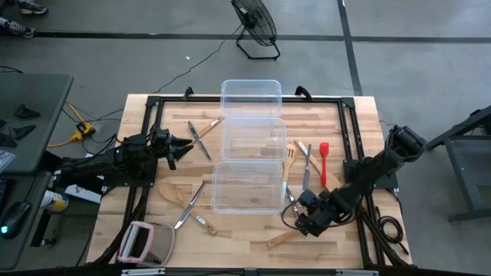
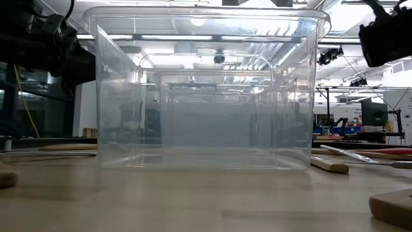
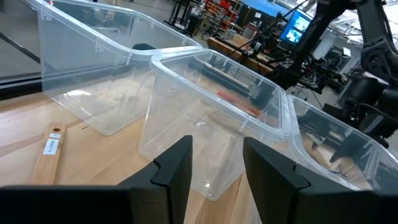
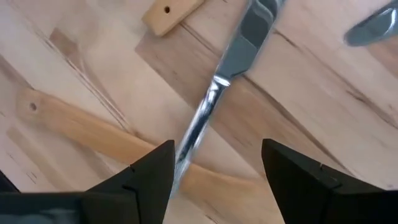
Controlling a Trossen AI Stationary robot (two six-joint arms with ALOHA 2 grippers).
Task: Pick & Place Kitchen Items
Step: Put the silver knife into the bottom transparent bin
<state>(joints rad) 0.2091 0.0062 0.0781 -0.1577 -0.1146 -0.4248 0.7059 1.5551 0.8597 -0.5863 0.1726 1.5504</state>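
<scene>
While the silver knife [image 4: 214, 99] lies flat on the worktop [image 1: 245, 234] just to the right of the nearest clear tub [image 1: 247, 188], the right claw [image 4: 214, 171] hangs right over it, fingers spread and holding nothing. From the wrist view the knife's long axis slants up to the right from beside the left finger, handle end nearest, blade pointing away, so I'd judge a plain descent and a squeeze across the slim handle is what the grab calls for. That arm is clearly the nearer one.

Right under the knife's handle end a pale wooden utensil [image 4: 93, 137] lies crosswise, touching or all but touching it, and it could get pinched along with the metal. Another wooden handle [image 4: 171, 12] with a hole sits near the blade. Further right of the tub lie a red utensil [image 1: 324, 161] and more wooden spoons.

On the far left side of that tub the left claw [image 3: 214, 165] waits, fingers partly spread and empty, facing the row of tubs, with other cutlery [image 1: 201, 138] scattered near it.
</scene>
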